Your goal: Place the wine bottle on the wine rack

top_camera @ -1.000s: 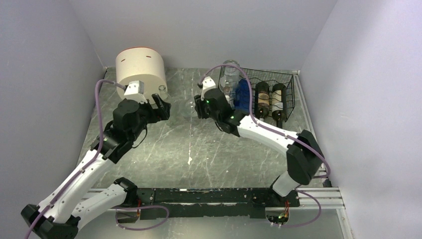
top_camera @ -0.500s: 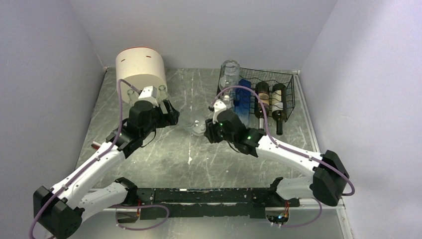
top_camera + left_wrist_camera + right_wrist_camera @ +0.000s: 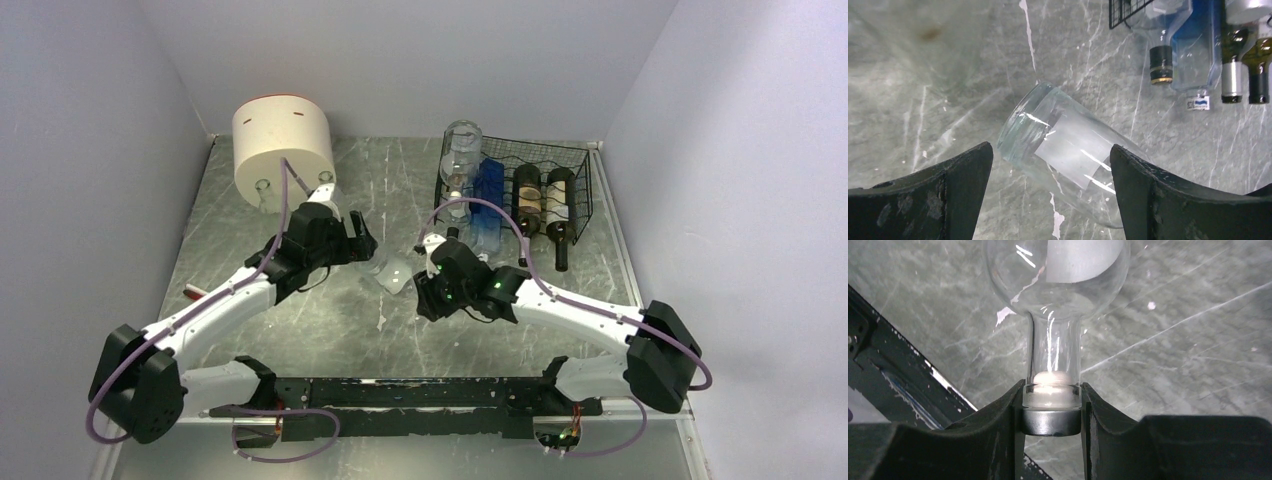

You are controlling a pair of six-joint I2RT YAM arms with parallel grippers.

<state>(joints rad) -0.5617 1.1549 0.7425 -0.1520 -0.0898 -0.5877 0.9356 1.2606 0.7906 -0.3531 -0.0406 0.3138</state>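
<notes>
Bottle (image 3: 393, 272) being held over mid-table, left of rack (image 3: 570, 160).
Its base is near the spread left gripper (image 3: 365, 250); its capped neck is being pinched by the right gripper (image 3: 1052, 410).

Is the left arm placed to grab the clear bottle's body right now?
Not yet: the left gripper stands open short of the clear bottle, with nothing between them. The right gripper holds only its capped neck.
</notes>
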